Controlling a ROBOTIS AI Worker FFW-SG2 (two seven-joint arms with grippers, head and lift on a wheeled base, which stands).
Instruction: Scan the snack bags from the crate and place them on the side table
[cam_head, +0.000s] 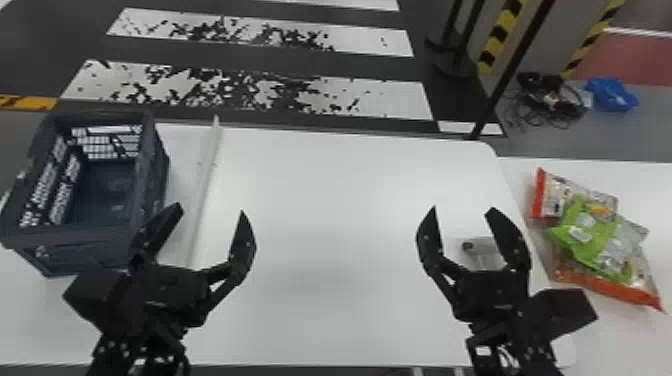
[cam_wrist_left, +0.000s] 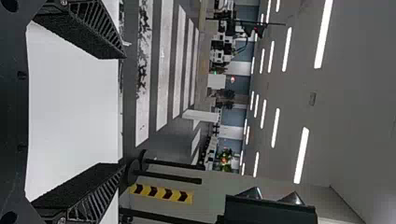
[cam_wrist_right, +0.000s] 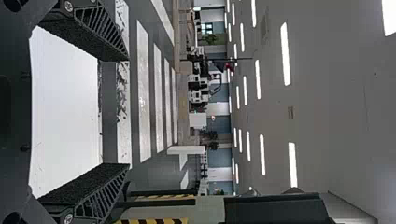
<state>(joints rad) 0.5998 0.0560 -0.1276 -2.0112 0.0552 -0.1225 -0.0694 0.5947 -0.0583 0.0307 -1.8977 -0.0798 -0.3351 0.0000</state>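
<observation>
In the head view my left gripper stands open over the white table, its outer finger near the crate's side. My right gripper is open too, above the table's right part. The left wrist view shows the left gripper with its fingers wide apart and nothing between them; the right wrist view has the right gripper spread the same way. The dark crate at the left has no bags visible inside. Several snack bags, a green one on top, lie overlapping on the side table. A grey scanner-like device lies behind the right gripper.
A thin white raised strip runs between the crate and the middle of the white table. Beyond the table are a black post, coiled cables and a blue item on the floor.
</observation>
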